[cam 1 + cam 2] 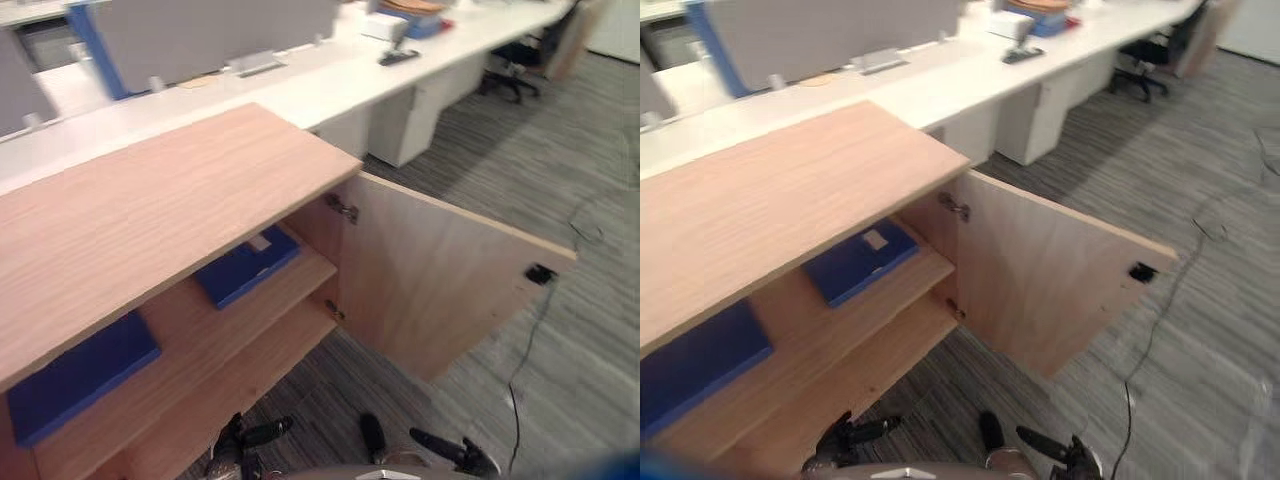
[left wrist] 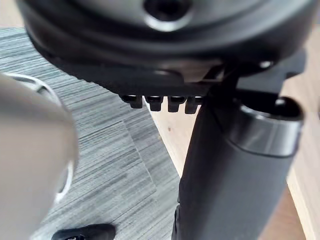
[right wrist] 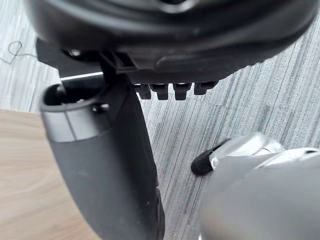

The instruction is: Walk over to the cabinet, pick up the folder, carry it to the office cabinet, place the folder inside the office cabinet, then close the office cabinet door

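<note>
Grey carpet [image 1: 560,150] is stretching past a long white desk [image 1: 330,80], and the wooden office cabinet [image 1: 150,210] is standing in front with its door [image 1: 440,280] swinging wide open. The folder [image 1: 245,265] is lying flat on the upper shelf [image 1: 255,312], near the hinge side, with a second blue folder [image 1: 80,375] well apart along the shelf. Its rear is hiding under the cabinet top, so its long axis is uncertain; the showing part is running along the shelf, label towards the back. The left hand [image 1: 262,433] and right hand [image 1: 440,445] are hanging low with relaxed fingers, gripping nothing. The folder's front edge is sitting well back from the lip, so the closing door is probably going to clear it.
</note>
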`<state>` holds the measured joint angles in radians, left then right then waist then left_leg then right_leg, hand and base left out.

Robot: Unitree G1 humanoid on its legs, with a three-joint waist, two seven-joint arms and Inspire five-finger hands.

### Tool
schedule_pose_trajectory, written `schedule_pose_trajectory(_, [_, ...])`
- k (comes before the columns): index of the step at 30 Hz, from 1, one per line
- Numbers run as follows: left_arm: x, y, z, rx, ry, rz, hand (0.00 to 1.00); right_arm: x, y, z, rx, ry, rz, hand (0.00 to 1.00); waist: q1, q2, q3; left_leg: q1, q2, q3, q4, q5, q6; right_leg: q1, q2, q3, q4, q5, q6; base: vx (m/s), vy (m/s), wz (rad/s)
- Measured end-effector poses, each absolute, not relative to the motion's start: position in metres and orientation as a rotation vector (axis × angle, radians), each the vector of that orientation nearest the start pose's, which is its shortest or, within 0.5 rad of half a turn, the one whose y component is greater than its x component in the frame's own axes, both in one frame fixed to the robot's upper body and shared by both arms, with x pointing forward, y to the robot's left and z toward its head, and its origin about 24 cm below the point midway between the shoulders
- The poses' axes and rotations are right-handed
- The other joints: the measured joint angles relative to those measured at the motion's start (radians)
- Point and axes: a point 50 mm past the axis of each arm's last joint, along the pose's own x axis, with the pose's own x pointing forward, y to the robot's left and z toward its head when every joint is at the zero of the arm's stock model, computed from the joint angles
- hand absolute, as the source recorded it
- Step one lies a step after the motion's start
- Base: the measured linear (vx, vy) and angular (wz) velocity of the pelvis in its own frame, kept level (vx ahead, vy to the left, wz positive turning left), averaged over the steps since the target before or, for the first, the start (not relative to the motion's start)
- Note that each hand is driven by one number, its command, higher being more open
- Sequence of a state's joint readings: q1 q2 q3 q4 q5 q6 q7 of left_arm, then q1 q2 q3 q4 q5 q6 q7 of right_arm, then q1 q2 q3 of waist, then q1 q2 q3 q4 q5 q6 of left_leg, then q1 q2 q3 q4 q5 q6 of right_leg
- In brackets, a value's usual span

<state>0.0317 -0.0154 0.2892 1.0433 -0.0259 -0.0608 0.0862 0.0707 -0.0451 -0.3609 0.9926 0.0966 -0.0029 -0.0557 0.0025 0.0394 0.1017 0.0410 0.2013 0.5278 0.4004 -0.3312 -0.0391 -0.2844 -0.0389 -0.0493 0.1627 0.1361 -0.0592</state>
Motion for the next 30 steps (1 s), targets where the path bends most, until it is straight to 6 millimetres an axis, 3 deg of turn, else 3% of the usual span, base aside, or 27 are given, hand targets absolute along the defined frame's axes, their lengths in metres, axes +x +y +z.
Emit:
schedule_pose_trajectory(1, [0.115,0.183,-0.157,-0.138,1.007,0.359,1.0,0.105,-0.218,-0.153,0.213,1.011,-0.485,1.0,-0.003,0.003,0.006,0.011,0.004,0.018,0.004,0.0,-0.001,-0.021,-0.038,-0.102,0.072,-0.042,-0.032,0.01,0.048,-0.89])
schedule_pose_trajectory(2, [0.113,0.18,-0.158,-0.136,1.017,0.351,1.0,0.109,-0.217,-0.151,0.218,0.985,-0.486,1.0,-0.01,0.006,0.017,0.042,0.01,0.043,0.005,0.0,-0.003,-0.02,-0.114,-0.252,0.207,-0.112,-0.051,0.02,-0.005,-0.54])
schedule_pose_trajectory(3, [0.112,0.18,-0.158,-0.131,1.019,0.349,1.0,0.108,-0.215,-0.15,0.2,0.976,-0.48,1.0,-0.012,0.002,0.019,0.075,0.013,0.051,0.005,-0.001,-0.014,-0.006,-0.141,-0.299,0.275,-0.172,-0.021,0.05,-0.056,-0.42])
schedule_pose_trajectory(5, [0.113,0.182,-0.158,-0.121,1.02,0.358,1.0,0.106,-0.214,-0.15,0.198,0.968,-0.486,1.0,-0.01,-0.014,0.023,0.105,0.005,0.042,-0.018,-0.007,-0.029,0.007,-0.112,-0.29,0.273,-0.174,0.01,0.07,-0.118,-0.45])
schedule_pose_trajectory(6, [0.112,0.182,-0.158,-0.12,1.019,0.359,1.0,0.112,-0.211,-0.149,0.202,0.954,-0.48,1.0,-0.004,-0.018,0.018,0.117,-0.025,0.016,-0.092,-0.004,-0.019,0.012,-0.069,-0.264,0.201,-0.146,0.019,0.04,-0.098,-0.79])
schedule_pose_trajectory(7, [0.107,0.182,-0.159,-0.122,1.031,0.363,1.0,0.118,-0.209,-0.147,0.204,0.942,-0.478,1.0,0.006,-0.002,0.009,0.117,-0.025,-0.005,-0.136,0.009,-0.007,0.017,-0.052,-0.263,0.17,-0.143,0.036,-0.01,-0.086,-0.95])
schedule_pose_trajectory(8, [0.105,0.178,-0.16,-0.128,1.038,0.359,1.0,0.119,-0.209,-0.146,0.21,0.93,-0.49,1.0,0.005,0.013,-0.002,0.114,-0.017,0.016,-0.175,0.047,-0.014,-0.026,-0.072,-0.303,0.258,-0.227,0.032,0.0,-0.096,-0.33])
schedule_pose_trajectory(9, [0.109,0.184,-0.158,-0.086,1.028,0.342,1.0,0.116,-0.211,-0.145,0.2,0.924,-0.508,1.0,-0.029,-0.054,0.002,0.127,-0.067,0.0,-0.215,0.083,-0.03,-0.043,-0.174,-0.231,0.427,-0.295,0.047,0.04,-0.127,-0.09])
schedule_pose_trajectory(10, [0.109,0.19,-0.158,-0.065,1.025,0.343,1.0,0.115,-0.213,-0.145,0.194,0.93,-0.514,1.0,-0.029,-0.064,0.0,0.139,-0.084,-0.001,-0.23,0.098,-0.051,-0.036,-0.17,-0.2,0.399,-0.319,0.08,0.09,-0.14,-0.07])
schedule_pose_trajectory(11, [0.105,0.188,-0.159,-0.064,1.042,0.345,1.0,0.116,-0.22,-0.144,0.17,0.927,-0.524,1.0,-0.019,-0.043,-0.006,0.14,-0.072,-0.009,-0.247,0.109,-0.058,-0.028,-0.13,-0.188,0.355,-0.298,0.073,0.12,-0.137,-0.61])
schedule_pose_trajectory(12, [0.098,0.184,-0.162,-0.069,1.069,0.342,1.0,0.121,-0.228,-0.139,0.143,0.898,-0.536,1.0,-0.014,-0.014,-0.025,0.123,-0.056,-0.042,-0.274,0.124,-0.041,-0.024,-0.075,-0.184,0.28,-0.258,0.056,0.11,-0.115,-0.69])
schedule_pose_trajectory(13, [0.098,0.184,-0.163,-0.064,1.076,0.335,1.0,0.127,-0.232,-0.134,0.131,0.867,-0.543,1.0,-0.018,-0.006,-0.028,0.117,-0.048,-0.058,-0.282,0.139,-0.049,-0.024,-0.056,-0.184,0.256,-0.243,0.046,0.11,-0.106,-0.47])
schedule_pose_trajectory(17, [0.101,0.183,-0.162,-0.019,1.072,0.279,1.0,0.144,-0.258,-0.116,0.017,0.775,-0.556,1.0,-0.034,-0.011,-0.025,0.127,-0.028,-0.098,-0.294,0.188,-0.058,0.044,-0.025,-0.204,0.153,-0.202,0.035,0.04,-0.044,0.05])
schedule_pose_trajectory(20, [0.101,0.18,-0.162,0.001,1.07,0.248,1.0,0.171,-0.275,-0.09,-0.071,0.649,-0.552,1.0,-0.034,-0.005,-0.03,0.118,-0.029,-0.132,-0.304,0.215,-0.068,0.087,-0.01,-0.207,0.041,-0.137,0.038,-0.01,0.04,0.01])
schedule_pose_trajectory(22, [0.098,0.184,-0.162,0.013,1.077,0.253,1.0,0.197,-0.279,-0.069,-0.101,0.542,-0.539,1.0,-0.034,-0.005,-0.03,0.113,-0.029,-0.134,-0.318,0.224,-0.073,0.114,0.003,-0.21,-0.042,-0.085,0.036,-0.04,0.039,0.0])
schedule_pose_trajectory(30, [0.091,0.198,-0.162,0.044,1.084,0.262,1.0,0.265,-0.287,-0.005,-0.205,0.282,-0.475,1.0,-0.009,-0.006,-0.03,0.115,-0.045,-0.187,-0.36,0.223,-0.075,0.199,0.02,-0.225,-0.25,0.045,0.042,-0.12,0.023,0.09])
